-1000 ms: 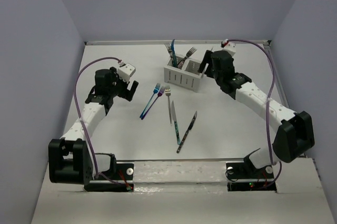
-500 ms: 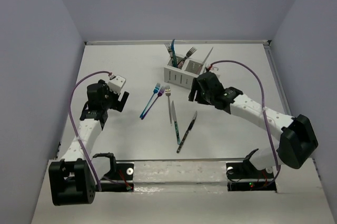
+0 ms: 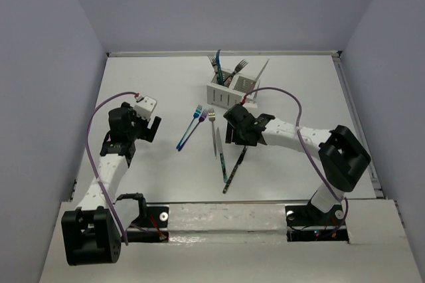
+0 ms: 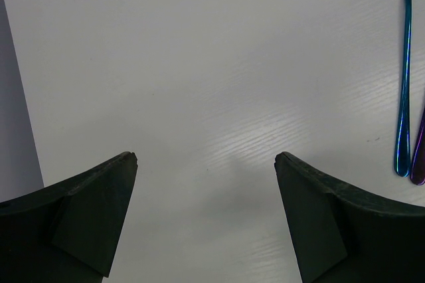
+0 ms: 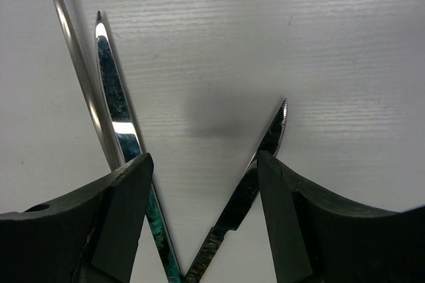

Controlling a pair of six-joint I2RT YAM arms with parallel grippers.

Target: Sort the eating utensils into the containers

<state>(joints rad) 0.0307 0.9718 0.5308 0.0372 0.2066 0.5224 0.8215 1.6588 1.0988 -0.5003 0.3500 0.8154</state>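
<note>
Dark knife (image 5: 267,142): lies flat on the table near the middle, blade tip pointing far. It is thin glossy metal with a fine serrated edge and a patterned handle.
Right gripper (image 5: 204,160): hovers low over this knife with its jaws apart and nothing grasped. The blade sits in the gap, close to the right finger.
Step in hand: lining up to pick a knife off the table, most likely the dark one.
Next move: calls for centring the gap on the slim blade, dropping until the fingertips meet the table, then pinching. The flat, slick metal gives little edge to catch.
Teal-handled knife (image 5: 116,90): just left of the dark knife. Its mirror-bright blade comes to a point, and its handle runs under the left finger, so a careless pinch could snag it.
Silver fork (image 5: 72,57): plain polished stem beside the teal-handled knife, touching or nearly so.
Blue fork (image 4: 404,64): iridescent and slender, lying further left on the table.
Purple fork (image 4: 419,153): lies beside the blue fork, the handle ends together.
Caddy (image 3: 229,99): white box with slotted walls, far of the loose cutlery. Forks stand in its left compartment, and a knife leans from the right.
Left gripper (image 4: 206,163): fingers spread wide and empty, over bare table left of the blue fork.
Table (image 4: 199,64): matte white with a faint grain.
</note>
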